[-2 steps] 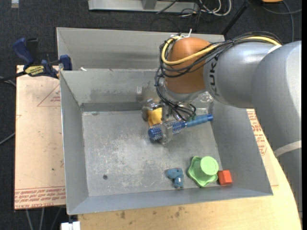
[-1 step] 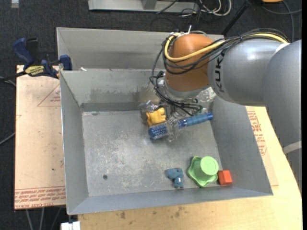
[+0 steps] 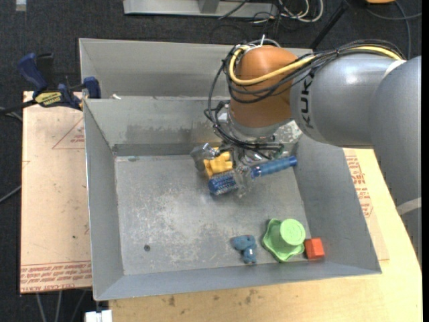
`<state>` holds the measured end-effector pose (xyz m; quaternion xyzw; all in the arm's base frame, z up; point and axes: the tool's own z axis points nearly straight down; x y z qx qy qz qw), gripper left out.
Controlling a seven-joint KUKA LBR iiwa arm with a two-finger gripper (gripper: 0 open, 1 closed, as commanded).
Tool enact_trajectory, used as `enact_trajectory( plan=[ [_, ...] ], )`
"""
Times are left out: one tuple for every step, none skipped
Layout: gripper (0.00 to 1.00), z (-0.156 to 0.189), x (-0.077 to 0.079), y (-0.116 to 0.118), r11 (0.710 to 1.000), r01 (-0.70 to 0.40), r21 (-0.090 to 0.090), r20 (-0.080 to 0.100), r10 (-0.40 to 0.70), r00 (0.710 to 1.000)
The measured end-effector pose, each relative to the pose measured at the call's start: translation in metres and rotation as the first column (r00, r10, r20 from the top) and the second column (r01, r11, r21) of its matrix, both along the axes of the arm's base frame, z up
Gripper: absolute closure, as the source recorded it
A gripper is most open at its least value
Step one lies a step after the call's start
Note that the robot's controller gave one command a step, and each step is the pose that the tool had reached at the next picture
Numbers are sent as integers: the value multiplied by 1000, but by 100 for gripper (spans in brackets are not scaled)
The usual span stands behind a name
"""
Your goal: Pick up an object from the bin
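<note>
One arm (image 3: pixel 362 92) reaches into bin (image 3: pixel 167 200) from right. Tool (image 3: pixel 244 158) low over small heap (image 3: pixel 224 172) at back centre: blue rod (image 3: pixel 273 167), yellow piece (image 3: pixel 218 162), blue piece (image 3: pixel 221 185). Tool apart or together: cannot tell. Green cup (image 3: pixel 285 239), grey-blue piece (image 3: pixel 244 245), orange block (image 3: pixel 314 248) near front wall, well apart from heap.

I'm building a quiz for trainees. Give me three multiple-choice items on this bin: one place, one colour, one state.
1. The green cap lies: A) by the near wall of the bin, view's right; B) at its back left; C) outside it.
2. The small block beside the cap is: A) white; B) orange; C) black.
3. The cap is: A) lifted; B) resting on the floor; C) hanging over the rim.
Answers: 1 A, it sits by that wall; 2 B, plainly orange; 3 B, it lies on the floor, apart from the gripper.
</note>
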<state>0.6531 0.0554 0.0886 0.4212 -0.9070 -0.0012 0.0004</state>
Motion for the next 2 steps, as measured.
enact_trajectory(
  plan=[
    [0,-11,3,-2,995,105,1,1,-105,995],
    [0,-17,2,-4,979,202,1,4,-202,979]
  ],
)
